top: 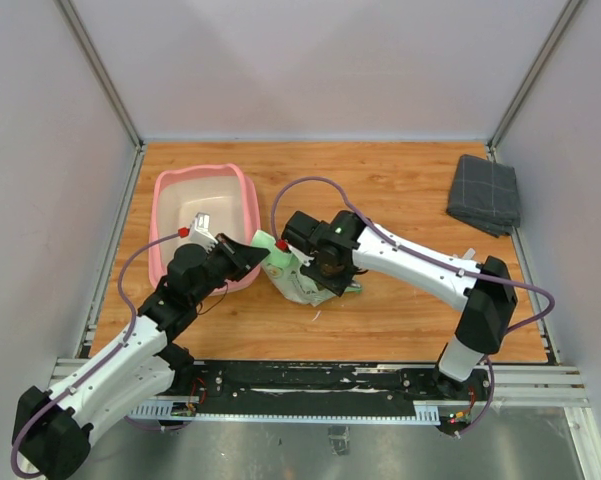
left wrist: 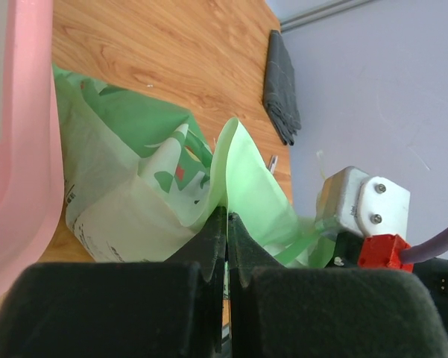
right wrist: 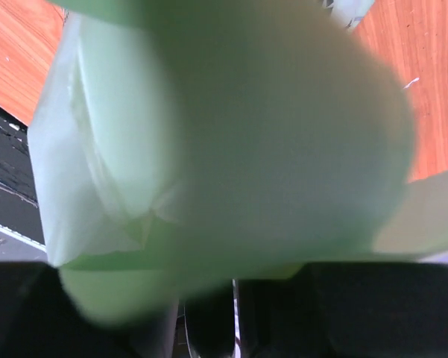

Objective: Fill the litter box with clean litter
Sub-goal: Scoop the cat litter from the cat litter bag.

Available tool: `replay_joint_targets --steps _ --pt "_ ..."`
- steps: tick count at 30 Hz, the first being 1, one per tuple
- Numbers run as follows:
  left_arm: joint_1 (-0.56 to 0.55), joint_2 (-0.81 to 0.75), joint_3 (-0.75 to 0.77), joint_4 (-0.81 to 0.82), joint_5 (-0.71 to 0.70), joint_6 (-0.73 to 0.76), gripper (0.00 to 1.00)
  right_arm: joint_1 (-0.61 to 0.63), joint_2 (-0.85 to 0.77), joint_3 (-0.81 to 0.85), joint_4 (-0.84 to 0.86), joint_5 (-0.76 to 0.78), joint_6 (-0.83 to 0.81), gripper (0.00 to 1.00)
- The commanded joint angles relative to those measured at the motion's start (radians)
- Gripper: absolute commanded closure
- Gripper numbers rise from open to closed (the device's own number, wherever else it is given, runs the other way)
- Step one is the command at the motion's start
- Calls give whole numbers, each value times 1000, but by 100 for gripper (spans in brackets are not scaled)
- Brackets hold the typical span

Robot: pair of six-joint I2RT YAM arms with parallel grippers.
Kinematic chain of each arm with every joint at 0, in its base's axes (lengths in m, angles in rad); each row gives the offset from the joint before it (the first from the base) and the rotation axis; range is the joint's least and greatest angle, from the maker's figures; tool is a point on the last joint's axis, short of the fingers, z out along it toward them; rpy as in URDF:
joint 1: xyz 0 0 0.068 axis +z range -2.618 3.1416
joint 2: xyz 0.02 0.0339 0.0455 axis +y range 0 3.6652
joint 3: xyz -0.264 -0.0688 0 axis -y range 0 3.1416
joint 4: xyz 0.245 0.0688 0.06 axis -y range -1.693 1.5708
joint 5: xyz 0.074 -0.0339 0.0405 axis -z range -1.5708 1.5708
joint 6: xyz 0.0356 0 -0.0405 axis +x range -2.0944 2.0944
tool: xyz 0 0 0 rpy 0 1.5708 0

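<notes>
The pink litter box (top: 248, 205) stands at the back left, its pale inside bare where it shows; in the left wrist view its wall (left wrist: 30, 149) fills the left edge. No clean litter shows in any view. A light green printed bag (top: 298, 283) lies crumpled just right of the box. My left gripper (top: 263, 258) is shut on a raised fold of the bag (left wrist: 134, 201), jaws pinched together (left wrist: 226, 216). My right gripper (top: 318, 266) hangs over the bag's top. The bag (right wrist: 231, 134) presses against that camera and hides the fingertips (right wrist: 235, 287).
A grey folded cloth (top: 485, 193) lies at the back right by the wall, also visible in the left wrist view (left wrist: 281, 86). Grey walls close in the table on three sides. The black rail (top: 310, 385) with both arm bases runs along the near edge.
</notes>
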Motion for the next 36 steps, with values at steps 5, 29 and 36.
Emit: replay_joint_targets --steps 5,29,36 --pt "10 12 0 -52 -17 29 100 -23 -40 15 15 44 32 63" --pt "12 10 23 -60 -16 56 100 15 -41 213 -128 40 17 99" --pt "12 13 21 -53 -11 49 100 16 117 235 -178 52 38 99"
